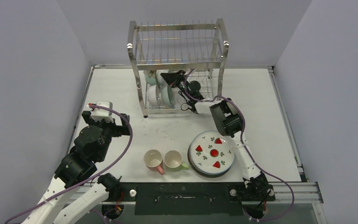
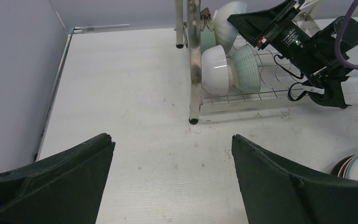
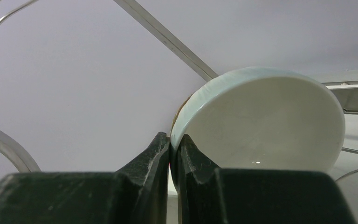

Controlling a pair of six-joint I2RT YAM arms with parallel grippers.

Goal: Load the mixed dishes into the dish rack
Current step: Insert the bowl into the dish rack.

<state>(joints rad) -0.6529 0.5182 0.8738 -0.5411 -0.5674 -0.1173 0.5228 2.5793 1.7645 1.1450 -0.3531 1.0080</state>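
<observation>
The dish rack (image 1: 177, 28) stands at the back of the table. My right gripper (image 3: 171, 140) reaches into its lower tier, shut on the rim of a pale mint-green bowl (image 3: 270, 121) that stands on edge. In front of it in the same tier lean a white bowl (image 2: 216, 70) and a ribbed mint bowl (image 2: 247, 67). A pink mug (image 1: 154, 160), a green mug (image 1: 173, 159) and a strawberry plate (image 1: 212, 151) on top of a plate stack sit near the front edge. My left gripper (image 2: 172, 138) hangs open over bare table, left of the rack, holding nothing.
The rack's front left steel post (image 2: 194, 56) stands between my left gripper and the bowls. The right arm's elbow (image 1: 224, 117) hangs above the table just behind the plate stack. Walls close in on the left, back and right.
</observation>
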